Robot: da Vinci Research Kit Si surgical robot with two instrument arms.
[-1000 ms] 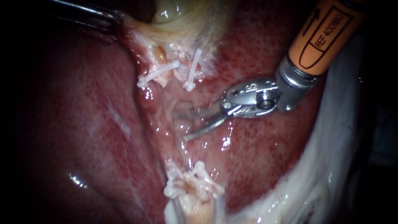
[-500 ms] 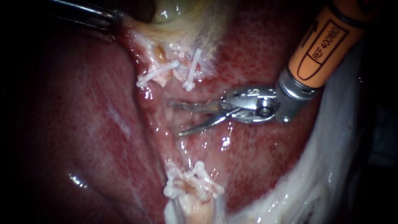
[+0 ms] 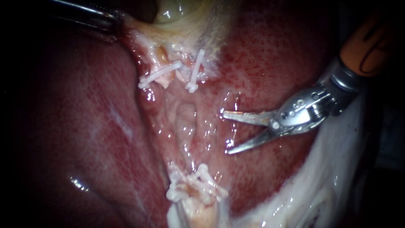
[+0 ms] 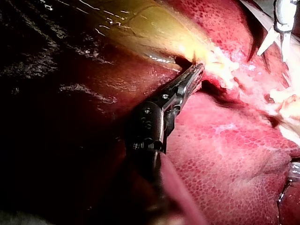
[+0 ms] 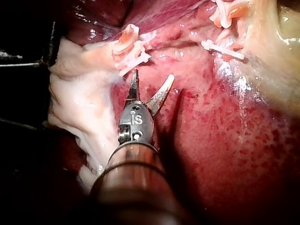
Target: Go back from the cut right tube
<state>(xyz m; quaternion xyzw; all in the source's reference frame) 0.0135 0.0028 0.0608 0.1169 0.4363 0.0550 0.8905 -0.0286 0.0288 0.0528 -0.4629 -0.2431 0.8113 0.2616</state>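
Observation:
The cut tube's upper stump (image 3: pixel 185 76) carries two white clips (image 3: pixel 160 74) below the yellowish gallbladder (image 3: pixel 181 12). Its lower stump (image 3: pixel 194 198) holds a cluster of clips (image 3: pixel 196 185). Bare tissue (image 3: pixel 185 122) lies between the stumps. My right instrument (image 3: pixel 224 132), its two thin blades open, hangs to the right of that gap and touches nothing. In the right wrist view its blades (image 5: pixel 153 76) spread just short of the lower clips (image 5: pixel 131 47). My left instrument (image 3: pixel 114 21) is shut on the gallbladder's edge at the upper left, as the left wrist view (image 4: pixel 197 70) also shows.
Dark red liver (image 3: pixel 84 126) fills the left and middle. Pale white tissue (image 3: pixel 329 181) runs along the lower right under my right instrument's shaft. In the left wrist view the right instrument's blades (image 4: pixel 274 35) show far ahead, beyond the clipped tissue.
My right instrument has drawn back to the right, out of the gap between the stumps, blades still open. The left instrument and the clips have not moved.

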